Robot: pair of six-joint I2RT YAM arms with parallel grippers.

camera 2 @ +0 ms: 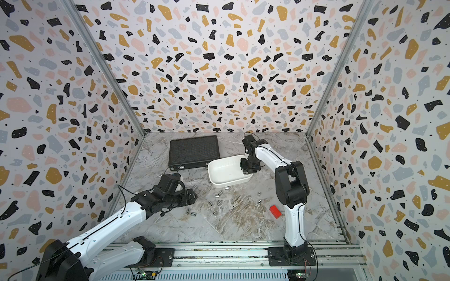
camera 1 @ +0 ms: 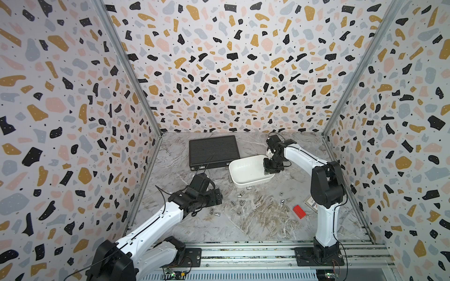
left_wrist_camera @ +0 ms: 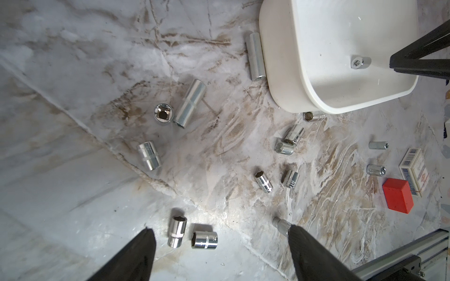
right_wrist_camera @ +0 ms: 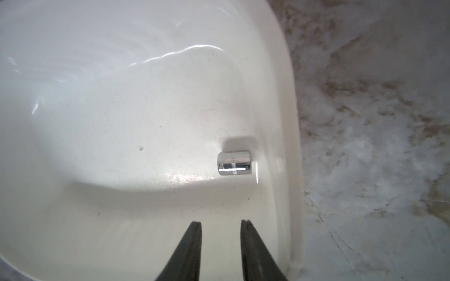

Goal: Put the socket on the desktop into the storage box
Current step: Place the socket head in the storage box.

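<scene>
Slightly parted and empty: right gripper (right_wrist_camera: 221,222), over the right end of the storage box (right_wrist_camera: 280,73). One socket (right_wrist_camera: 234,162) on its side on the box floor, by the wall. Spread wide, empty: left gripper (left_wrist_camera: 220,228), above the desktop (left_wrist_camera: 73,194) among loose sockets (left_wrist_camera: 190,103). Near right: red block (left_wrist_camera: 398,195), printed carton (left_wrist_camera: 414,170) with barcode, lettering illegible.

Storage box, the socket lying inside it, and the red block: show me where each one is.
storage box (camera 1: 246,170), in a top view, on its bare inner floor.
socket (right_wrist_camera: 234,163), right wrist view, on the side of its shiny barrel.
red block (camera 1: 299,211), in a top view, on its top face.
</scene>
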